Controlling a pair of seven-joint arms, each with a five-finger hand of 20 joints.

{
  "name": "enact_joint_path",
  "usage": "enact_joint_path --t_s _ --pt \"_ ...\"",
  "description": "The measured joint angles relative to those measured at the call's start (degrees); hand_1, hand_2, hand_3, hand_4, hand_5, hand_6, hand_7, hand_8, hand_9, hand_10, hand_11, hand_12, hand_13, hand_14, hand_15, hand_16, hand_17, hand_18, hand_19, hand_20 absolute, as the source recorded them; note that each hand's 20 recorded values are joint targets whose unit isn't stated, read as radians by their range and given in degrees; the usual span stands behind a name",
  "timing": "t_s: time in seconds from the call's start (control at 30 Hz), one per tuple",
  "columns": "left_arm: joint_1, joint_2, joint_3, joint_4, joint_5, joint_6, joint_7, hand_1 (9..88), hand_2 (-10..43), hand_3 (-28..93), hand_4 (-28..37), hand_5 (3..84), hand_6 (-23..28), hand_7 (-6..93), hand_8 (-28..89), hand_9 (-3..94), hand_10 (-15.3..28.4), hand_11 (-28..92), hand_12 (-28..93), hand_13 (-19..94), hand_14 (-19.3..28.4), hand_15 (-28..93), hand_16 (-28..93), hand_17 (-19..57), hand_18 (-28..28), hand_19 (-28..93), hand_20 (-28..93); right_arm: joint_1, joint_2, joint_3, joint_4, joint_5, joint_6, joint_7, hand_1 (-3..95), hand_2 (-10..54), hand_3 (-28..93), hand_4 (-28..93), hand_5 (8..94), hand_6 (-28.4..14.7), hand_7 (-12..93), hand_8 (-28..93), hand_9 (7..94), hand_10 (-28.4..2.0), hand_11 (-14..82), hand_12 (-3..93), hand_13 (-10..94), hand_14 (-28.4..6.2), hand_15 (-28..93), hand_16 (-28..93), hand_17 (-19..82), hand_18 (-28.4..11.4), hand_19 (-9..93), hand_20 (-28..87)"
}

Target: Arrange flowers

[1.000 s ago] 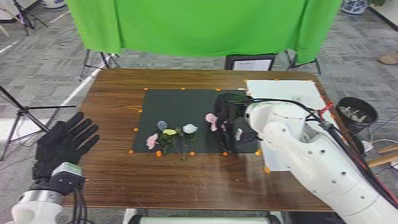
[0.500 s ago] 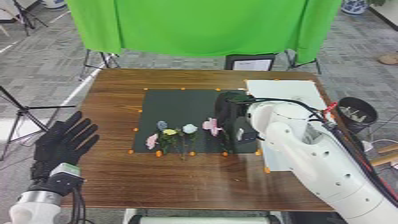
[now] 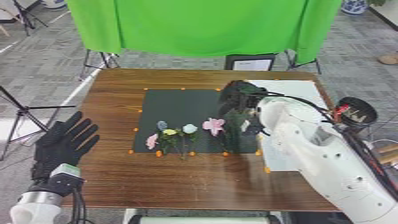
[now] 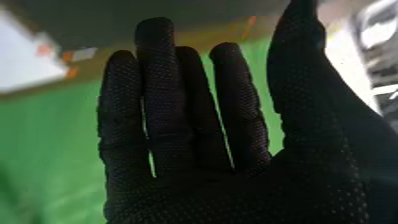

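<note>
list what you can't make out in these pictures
- Head view: part of the dark mat, hidden by the right hand
- Head view: part of the white sheet, hidden by the right arm
- Head view: which stem belongs to which of the grouped flowers, too small and crossed
- Head view: what the items in the bin are, too small
- Right wrist view: the pale objects past the hand, blurred and cut off by the edge

A mat (image 3: 182,107) lies on the table (image 3: 114,100), with a sheet (image 3: 293,89) to its right; on the mat's near left part lies a cluster of flowers (image 3: 171,131), blooms farther from the robot than the stems; a single flower (image 3: 213,124) lies to the cluster's right (on the mat too); a bin (image 3: 362,121) stands right of the table; a cloth (image 3: 195,27) hangs behind it.
</note>
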Motion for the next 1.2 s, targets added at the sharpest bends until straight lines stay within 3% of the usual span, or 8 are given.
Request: enact_joint_path --t_s 0.13,0.3,0.4,0.53,0.67,0.83,1.07,1.2 --pt "-0.79 -0.34 0.73 0.70 0.74 -2.64 -0.47 27.0 10.0 73 -27.9 36.5 9.2 11.7 -8 31.2 16.0 17 14 22 15.7 30 -4 -8.6 16.4 35 10 -0.06 2.85 2.26 0.67 -0.94 3.24 4.18 35.6 -9.5 82 -28 47.8 -1.5 20 -14 46.7 -14.4 10.6 13.3 44 -13.2 31 14 26 -17.5 60 22" --pt "-1.61 -0.35 1.66 0.72 0.83 -2.55 -0.51 26.9 10.2 73 -27.8 36.6 9.2 11.6 -7 31.3 16.0 17 14 22 15.7 30 -3 -8.7 16.4 35 10 2.37 6.19 2.99 7.02 -2.74 6.08 7.87 35.6 -9.5 83 -28 45.0 -1.7 21 -15 44.2 -14.7 10.8 12.7 40 -13.7 29 13 25 -16.3 52 16" --pt "-2.24 -0.24 2.24 0.75 0.74 -2.28 -0.38 26.9 10.1 74 -27.8 36.7 9.2 11.5 -7 31.4 16.0 17 14 22 15.9 30 -3 -8.7 16.5 35 10 4.48 8.18 2.23 11.72 -0.70 12.09 8.14 35.6 -9.5 83 -28 45.3 -1.4 22 -15 44.6 -14.3 10.8 12.4 39 -13.2 27 11 24 -15.6 48 14" --pt "-4.40 0.48 4.55 1.48 0.25 -1.66 0.35 26.9 10.2 74 -27.9 37.1 9.3 11.7 -7 31.6 16.1 17 14 22 16.0 31 -3 -8.7 16.4 36 10 6.16 10.52 1.80 14.61 2.11 16.31 8.04 35.1 -9.5 84 -28 42.5 -1.2 22 -16 41.8 -13.6 9.7 11.5 35 -12.4 22 10 23 -15.1 44 13" --pt "-7.42 1.12 6.90 2.26 0.13 -1.49 0.47 26.8 10.2 74 -27.8 37.2 9.4 11.7 -7 31.6 16.2 17 14 22 16.1 31 -3 -8.7 16.4 35 10 8.67 10.71 1.79 17.48 3.12 8.07 7.45 35.1 -7.1 84 -28 37.8 -2.1 21 -15 36.8 -12.9 9.9 10.8 31 -12.1 19 9 21 -14.9 42 13" --pt "-9.54 1.18 7.65 2.34 0.23 -1.43 0.39 26.8 10.2 74 -27.8 37.3 9.4 11.7 -7 31.7 16.3 17 14 22 16.2 32 -3 -8.7 16.4 35 10 11.17 8.98 3.53 21.96 8.84 -5.43 6.28 33.9 -2.8 85 -28 33.6 -3.4 19 -15 30.8 -12.4 9.2 9.4 25 -11.9 16 7 18 -14.3 41 13" --pt "-11.20 1.25 8.78 2.63 0.32 -1.43 0.21 26.9 10.1 74 -27.9 37.3 9.5 11.7 -7 31.5 16.2 17 14 22 16.3 32 -3 -8.8 16.5 35 10 13.74 7.27 0.15 26.57 8.28 -5.81 6.20 31.9 -0.1 85 -28 31.8 -3.8 19 -14 26.8 -12.2 11.0 6.9 19 -11.4 15 2 16 -13.1 39 13" --pt "-11.90 1.26 9.27 2.75 0.39 -1.44 0.18 26.9 10.2 74 -27.9 37.4 9.5 11.7 -7 31.5 16.2 17 14 22 16.3 32 -3 -8.8 16.5 35 10 15.71 6.04 -1.44 30.44 7.88 -5.88 6.35 30.9 2.8 86 -28 31.3 -4.4 19 -14 25.2 -14.2 11.2 6.3 18 -12.8 17 1 16 -13.1 39 13"
